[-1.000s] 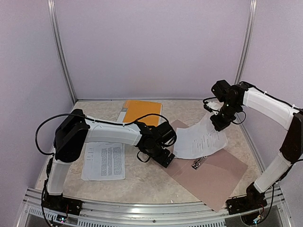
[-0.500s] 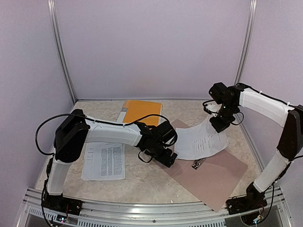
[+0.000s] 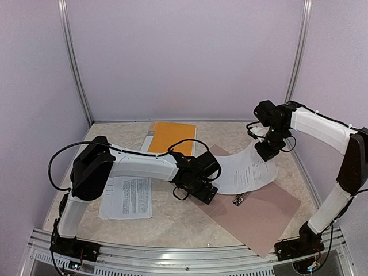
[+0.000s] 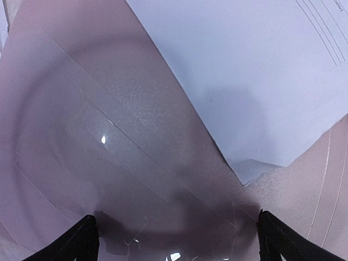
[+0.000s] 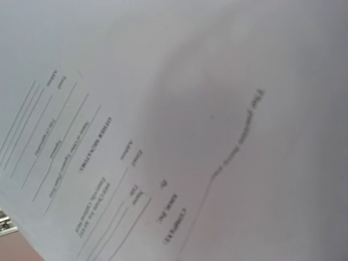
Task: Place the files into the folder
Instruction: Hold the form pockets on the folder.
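A thin white sheet of printed paper (image 3: 244, 172) drapes in a curve. Its lower part lies on the open taupe card folder (image 3: 261, 221), and its far edge is lifted above the folder's back edge. The right gripper (image 3: 266, 150) is pinched tight on that lifted edge. The left gripper (image 3: 207, 194), jaws spread wide and holding nothing, sits low at the folder's left corner, beside the sheet's near corner. A small metal clip (image 3: 240, 199) lies on the folder just in front of the sheet.

This looks like the laying-in step. Next the sheet needs lowering flat and square inside the folder, then releasing.

Count: two lots of paper, this sheet and a second white printed set (image 3: 127, 196) on the speckled beige table (image 3: 172, 221), well left of the folder. There are two covers, the taupe one and an orange card cover (image 3: 171, 135) behind the folder's left side, and two grippers.
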Robot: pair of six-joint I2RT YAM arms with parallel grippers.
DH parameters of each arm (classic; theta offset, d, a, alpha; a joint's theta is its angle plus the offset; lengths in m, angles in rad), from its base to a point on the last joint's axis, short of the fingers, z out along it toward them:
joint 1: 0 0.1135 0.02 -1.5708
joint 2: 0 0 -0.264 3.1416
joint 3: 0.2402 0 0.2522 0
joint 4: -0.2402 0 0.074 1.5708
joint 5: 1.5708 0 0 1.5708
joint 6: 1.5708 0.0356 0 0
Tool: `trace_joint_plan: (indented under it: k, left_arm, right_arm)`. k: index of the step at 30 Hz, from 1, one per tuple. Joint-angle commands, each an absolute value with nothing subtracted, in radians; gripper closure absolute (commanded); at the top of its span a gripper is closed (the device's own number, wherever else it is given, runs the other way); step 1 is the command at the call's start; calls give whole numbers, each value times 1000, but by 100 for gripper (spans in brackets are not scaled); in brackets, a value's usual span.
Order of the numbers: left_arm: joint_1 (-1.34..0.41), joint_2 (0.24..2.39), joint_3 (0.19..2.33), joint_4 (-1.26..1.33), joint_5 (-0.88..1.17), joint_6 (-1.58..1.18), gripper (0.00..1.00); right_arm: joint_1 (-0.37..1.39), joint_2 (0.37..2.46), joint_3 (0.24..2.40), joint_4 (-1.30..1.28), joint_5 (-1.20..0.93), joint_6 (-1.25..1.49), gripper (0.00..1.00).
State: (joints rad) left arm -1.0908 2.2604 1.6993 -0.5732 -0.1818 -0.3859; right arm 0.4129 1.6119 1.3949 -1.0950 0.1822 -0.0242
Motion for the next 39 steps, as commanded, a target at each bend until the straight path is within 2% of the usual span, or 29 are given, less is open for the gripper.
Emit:
trace_joint_plan:
  k: [1,4,9,17,21,27,39]
  left_arm:
    - [-1102,2348,1686,-694,-229,-438,6]
    - [-1105,2356,1661,-715,-242,-468,10]
    - [-1106,2322,1580,-706,-234,-517,28]
    - [-1103,2277,1553,-716,-229,-531,47]
    - [-1101,2276,1565,-709,-188,-520,64]
    - [-1087,2258,1544,-681,-139,-525,73]
    - [-1036,2189,1468,-551,41,-535,76]
  right_arm:
    - [405,1591,1398,-1112,197,-12,100]
    - [403,1591,1401,-1112,200,-13,100]
    - [402,1597,1406,-1110,197,-15,100]
    - [404,1609,1413,-1109,190,-19,100]
    - [404,1613,1402,-1101,151,-23,100]
    - [406,1609,1400,-1095,105,-28,100]
    - [440,1601,1410,-1106,59,-10,100]
